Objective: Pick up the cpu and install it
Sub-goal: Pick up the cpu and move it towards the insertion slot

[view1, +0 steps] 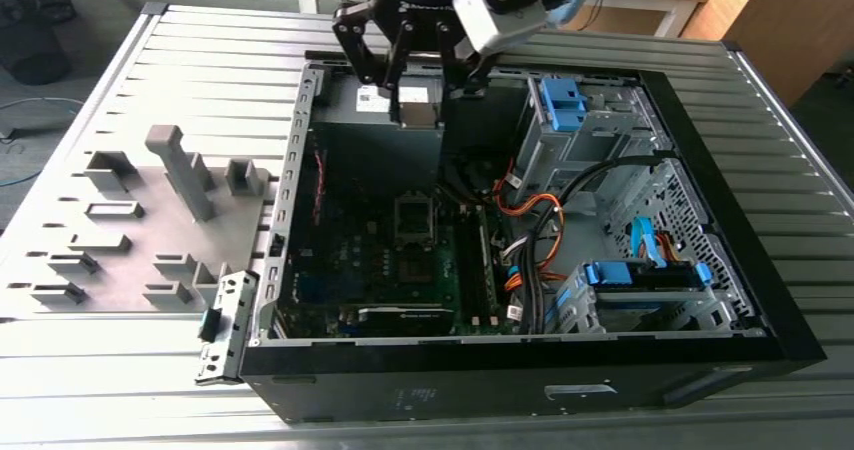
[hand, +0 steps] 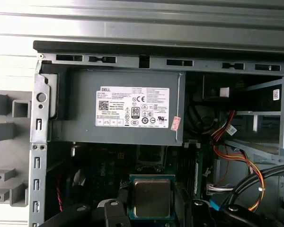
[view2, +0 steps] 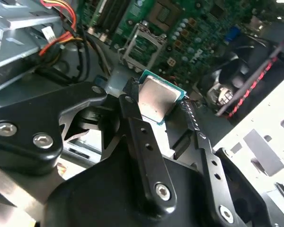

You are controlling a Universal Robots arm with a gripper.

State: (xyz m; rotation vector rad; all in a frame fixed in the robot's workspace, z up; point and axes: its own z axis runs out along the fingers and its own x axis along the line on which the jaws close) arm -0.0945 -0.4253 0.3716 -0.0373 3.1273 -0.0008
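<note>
In both wrist views the gripper (view2: 159,97) is clenched on the cpu (view2: 156,101). The second wrist view shows the motherboard socket (view2: 144,45) beyond it, and the first wrist view shows the power supply (hand: 118,85). In the exterior view the open computer case (view1: 534,385) lies on a ribbed metal table (view1: 200,60), with the gripper at its 12 o'clock and grey fixture blocks (view1: 180,170) at 9 o'clock.

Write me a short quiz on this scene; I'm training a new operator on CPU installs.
1. True or false: the cpu already sits in the motherboard socket.
2. What does the gripper hold?
3. In the exterior view, the grey fixture blocks lie on which side of the computer case? A left, B right, C inside it.
Key: 1 false; 2 the cpu; 3 A.
</note>
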